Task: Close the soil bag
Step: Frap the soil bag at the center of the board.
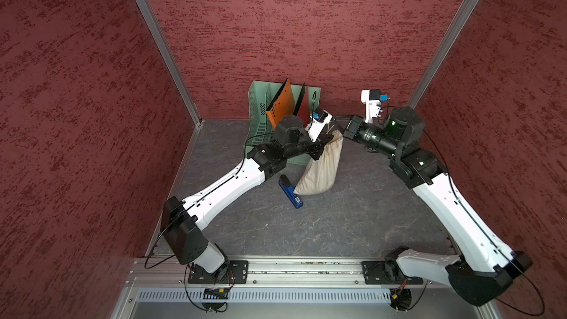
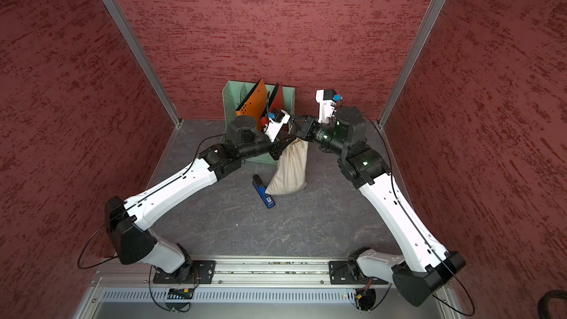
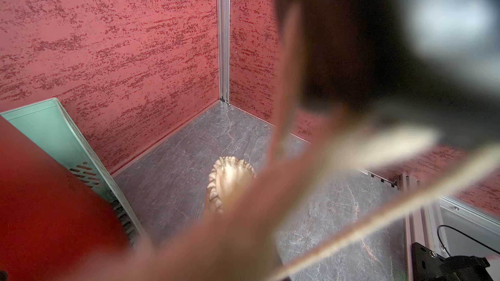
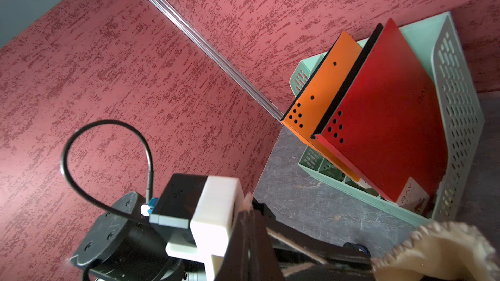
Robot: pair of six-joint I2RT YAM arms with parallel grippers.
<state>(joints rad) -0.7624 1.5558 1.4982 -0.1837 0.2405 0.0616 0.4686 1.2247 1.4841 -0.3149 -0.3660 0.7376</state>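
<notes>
Plainly the soil bag (image 1: pixel 322 168) is a soft thing: cream cloth, lumpy, sagging where it is full. It stands near the middle of the table (image 1: pixel 337 228), leaning. Its foot is just beside the blue stapler (image 1: pixel 290 193) and its ruffled neck (image 1: pixel 333 140) rises in front of the green file rack (image 1: pixel 256 105). I judge it heavy at the bottom and limp above, so the cloth itself offers no firm hold. The place to take it is the drawstring (image 3: pixel 405 205), drawn outward on both sides so the neck gathers while the load anchors the sack.

Both arms meet at the neck. The right gripper (image 1: pixel 339 121) has its fingers together, and the right wrist view shows a tan strip running between them, which looks like the cord. The left gripper (image 1: pixel 329 139) lies against the neck in both top views. Its fingers seem all but closed on a cord too, though the left wrist view is too blurred close in to be sure.

The top views give the whole sack and its lean, but the arms half hide the neck. The left wrist view looks down on the ruffle, bunched to a small rosette, with cords crossing taut near the lens. The right wrist view shows only the ruffle's edge, along with the rack's orange folder (image 4: pixel 319 98) and red folder (image 4: pixel 384 117).
</notes>
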